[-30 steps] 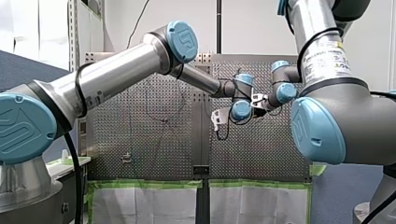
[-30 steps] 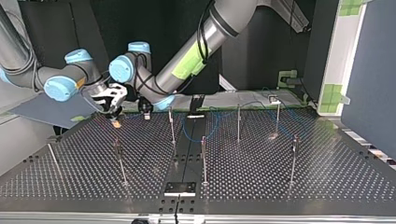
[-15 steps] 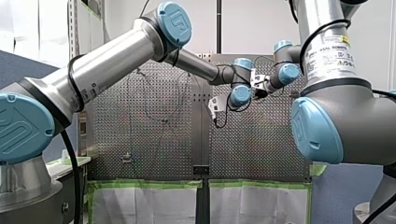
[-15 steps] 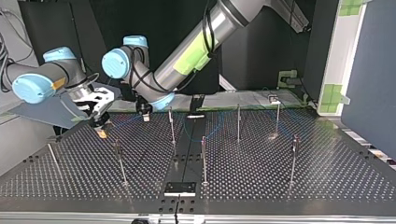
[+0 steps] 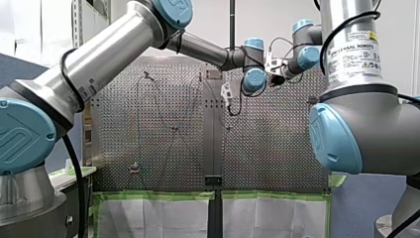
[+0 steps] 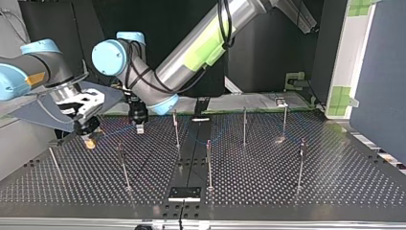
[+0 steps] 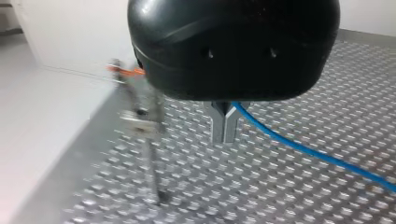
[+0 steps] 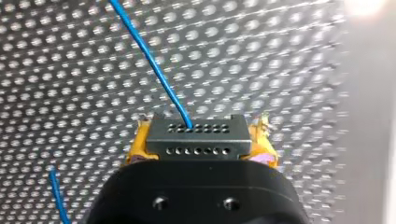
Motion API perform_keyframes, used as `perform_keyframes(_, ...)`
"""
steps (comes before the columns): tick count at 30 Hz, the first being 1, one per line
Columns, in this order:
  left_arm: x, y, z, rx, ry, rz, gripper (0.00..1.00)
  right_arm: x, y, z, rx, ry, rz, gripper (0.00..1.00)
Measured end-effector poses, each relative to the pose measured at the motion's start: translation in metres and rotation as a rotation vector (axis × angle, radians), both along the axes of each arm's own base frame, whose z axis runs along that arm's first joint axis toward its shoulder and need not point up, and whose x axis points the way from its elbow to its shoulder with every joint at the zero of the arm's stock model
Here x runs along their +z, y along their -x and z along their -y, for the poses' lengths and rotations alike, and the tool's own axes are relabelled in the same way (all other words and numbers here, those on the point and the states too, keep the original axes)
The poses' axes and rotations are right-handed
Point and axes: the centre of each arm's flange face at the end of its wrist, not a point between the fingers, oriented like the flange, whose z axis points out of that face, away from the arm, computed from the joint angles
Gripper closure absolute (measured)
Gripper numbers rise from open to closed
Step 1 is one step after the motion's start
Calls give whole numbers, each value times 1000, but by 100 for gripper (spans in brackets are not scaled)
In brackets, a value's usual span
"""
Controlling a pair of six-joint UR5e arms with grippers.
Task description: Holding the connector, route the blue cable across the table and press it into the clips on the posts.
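1. You have two grippers, one blue cable, one connector and seven posts on the table.
2. One of the posts, beside my left gripper, is blurred.
3. My right gripper has its yellow pads clamped on the connector, near the top view's left edge. My left gripper's metal fingers are pinched onto the cable.
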Motion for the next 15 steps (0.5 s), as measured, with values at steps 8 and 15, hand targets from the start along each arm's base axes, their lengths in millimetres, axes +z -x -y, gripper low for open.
perform_keyframes(8,34,4,-4,-5,40,50,98,16,1,-7,0,23,7,100)
perform_keyframes(15,33,-3,-2,-46,50,71,98,17,3,-6,2,26,9,100)
